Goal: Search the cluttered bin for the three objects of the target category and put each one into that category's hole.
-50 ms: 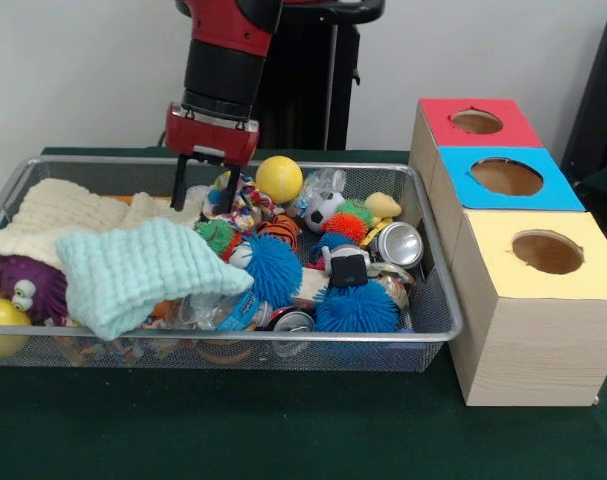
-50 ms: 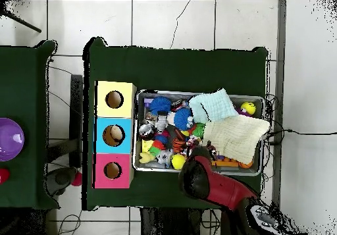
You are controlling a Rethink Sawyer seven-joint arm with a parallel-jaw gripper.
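A wire mesh bin (image 1: 438, 300) holds a heap of toys, cans and cloths. My gripper (image 1: 202, 203) hangs open over the bin's back edge. Its tips stand just above a cream cloth (image 1: 63, 208) and beside a coloured rope toy (image 1: 238, 200), with nothing between them. A yellow ball (image 1: 279, 178) lies just right of the gripper. Two blue spiky balls (image 1: 273, 268) (image 1: 356, 308), a small soccer ball (image 1: 325, 210) and silver cans (image 1: 398, 243) fill the bin's right half. From overhead the red arm (image 2: 201, 173) hides the gripper.
Three boxes with round holes stand right of the bin: red (image 1: 478, 122), blue (image 1: 506, 177) and yellow (image 1: 548, 250). A mint cloth (image 1: 143, 270) covers the bin's front left, beside a purple plush (image 1: 28, 285). A purple bowl (image 2: 8, 139) sits on a side table.
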